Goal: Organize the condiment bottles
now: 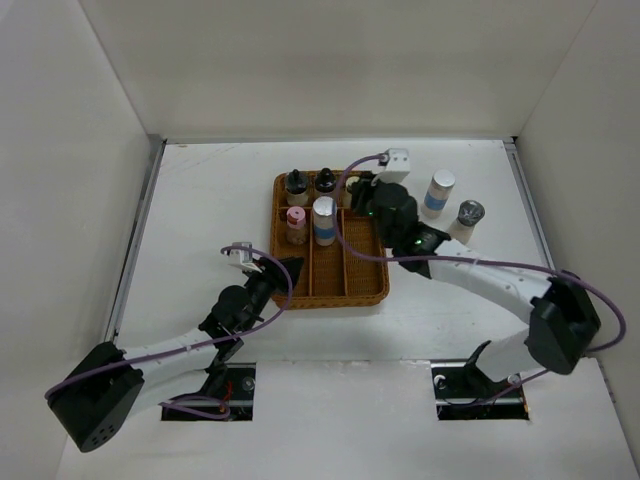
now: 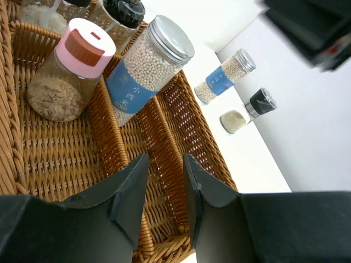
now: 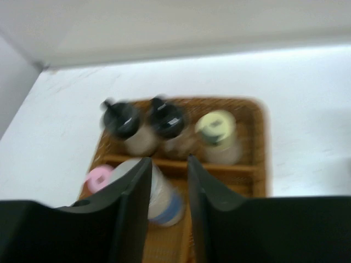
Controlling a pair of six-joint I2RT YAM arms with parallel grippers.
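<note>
In the top view a brown wicker tray (image 1: 335, 297) holds two black-capped bottles (image 1: 295, 183), a pink-capped one (image 1: 297, 222) and a tall white bottle with a blue label (image 1: 323, 220). A second tall white bottle (image 1: 437, 193) and a silver-capped shaker (image 1: 467, 218) stand on the table right of the tray. My right gripper (image 1: 365, 195) hovers open and empty over the tray's back right. The blurred right wrist view shows it (image 3: 168, 161) above a yellowish-capped bottle (image 3: 216, 129). My left gripper (image 1: 290, 268) is open and empty at the tray's front left (image 2: 164, 186).
The left wrist view shows the tray's dividers (image 2: 107, 137), the pink-capped bottle (image 2: 71, 71) and the tall bottle (image 2: 148, 68) beyond my fingers. White walls enclose the table at back and sides. The tray's front right compartment holds nothing.
</note>
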